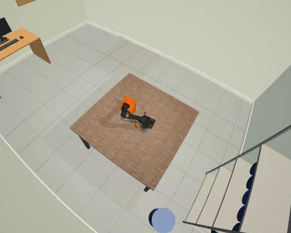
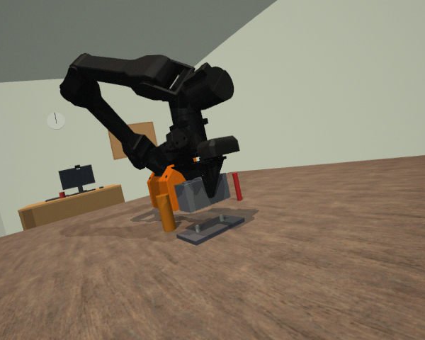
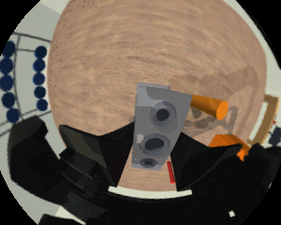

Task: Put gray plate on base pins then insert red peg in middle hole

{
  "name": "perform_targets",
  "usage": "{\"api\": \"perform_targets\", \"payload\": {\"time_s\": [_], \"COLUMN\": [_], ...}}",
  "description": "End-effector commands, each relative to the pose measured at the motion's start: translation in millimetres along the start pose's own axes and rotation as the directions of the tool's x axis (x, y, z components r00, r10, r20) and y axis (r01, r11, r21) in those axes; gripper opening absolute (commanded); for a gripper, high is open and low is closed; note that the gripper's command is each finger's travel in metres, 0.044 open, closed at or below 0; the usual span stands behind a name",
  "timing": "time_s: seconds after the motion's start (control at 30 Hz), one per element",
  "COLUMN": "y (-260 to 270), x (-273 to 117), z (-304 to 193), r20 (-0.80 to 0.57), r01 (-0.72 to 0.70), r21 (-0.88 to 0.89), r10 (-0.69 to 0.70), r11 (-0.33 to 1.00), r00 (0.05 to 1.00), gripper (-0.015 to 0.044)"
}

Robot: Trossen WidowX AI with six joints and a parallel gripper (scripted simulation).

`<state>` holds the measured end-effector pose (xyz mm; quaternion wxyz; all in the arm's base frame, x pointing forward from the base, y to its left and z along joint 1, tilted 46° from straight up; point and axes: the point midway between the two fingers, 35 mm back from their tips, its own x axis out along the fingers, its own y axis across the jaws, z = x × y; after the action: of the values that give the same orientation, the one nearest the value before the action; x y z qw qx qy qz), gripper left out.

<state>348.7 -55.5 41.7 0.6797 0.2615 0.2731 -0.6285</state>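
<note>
My gripper (image 2: pixel 210 190) (image 3: pixel 152 126) is shut on the gray plate (image 2: pixel 188 197) (image 3: pixel 150 127), a thick block with three holes in its top. The plate hangs above the base, with a gap between them in the exterior view. The dark flat base (image 1: pixel 143 130) (image 2: pixel 213 229) lies on the table, with two short pins (image 2: pixel 197 228) (image 2: pixel 222 217) standing clear of the plate. In the wrist view only a thin edge of the base (image 3: pixel 152 85) shows past the plate. The red peg (image 1: pixel 145 113) (image 2: pixel 236 186) (image 3: pixel 170 172) stands on the table beyond the plate, apart from the gripper.
An orange cylinder (image 1: pixel 136 125) (image 2: pixel 166 213) (image 3: pixel 206 107) stands upright close beside the base, on the side toward the arm's mount. The orange block (image 1: pixel 129 103) (image 2: pixel 171 188) (image 3: pixel 223 141) is at the arm's foot. Everything is on the brown wooden table (image 1: pixel 165 105) (image 2: pixel 297 256).
</note>
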Motion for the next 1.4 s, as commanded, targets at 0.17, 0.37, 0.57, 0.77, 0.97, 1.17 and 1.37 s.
{"api": "perform_targets", "payload": {"time_s": [0.17,0.37,0.57,0.77,0.97,1.17,1.37], "y": [0.0,-0.1,0.2,0.2,0.0,-0.1,0.1], "x": [4.1,16.8,19.7,29.0,38.8,42.8,42.5], "z": [1.2,1.4,1.4,1.5,1.6,1.3,1.9], "r20": [0.006,0.006,0.006,0.006,0.007,0.007,0.007], "r01": [0.0,0.0,0.0,0.0,0.0,0.0,0.0], "r21": [-0.004,-0.004,-0.004,-0.004,-0.004,-0.004,-0.004], "r10": [0.0,0.0,0.0,0.0,0.0,0.0,0.0], "r11": [1.0,1.0,1.0,1.0,1.0,1.0,1.0], "r00": [1.0,1.0,1.0,1.0,1.0,1.0,1.0], "gripper": [0.0,0.0,0.0,0.0,0.0,0.0,0.0]}}
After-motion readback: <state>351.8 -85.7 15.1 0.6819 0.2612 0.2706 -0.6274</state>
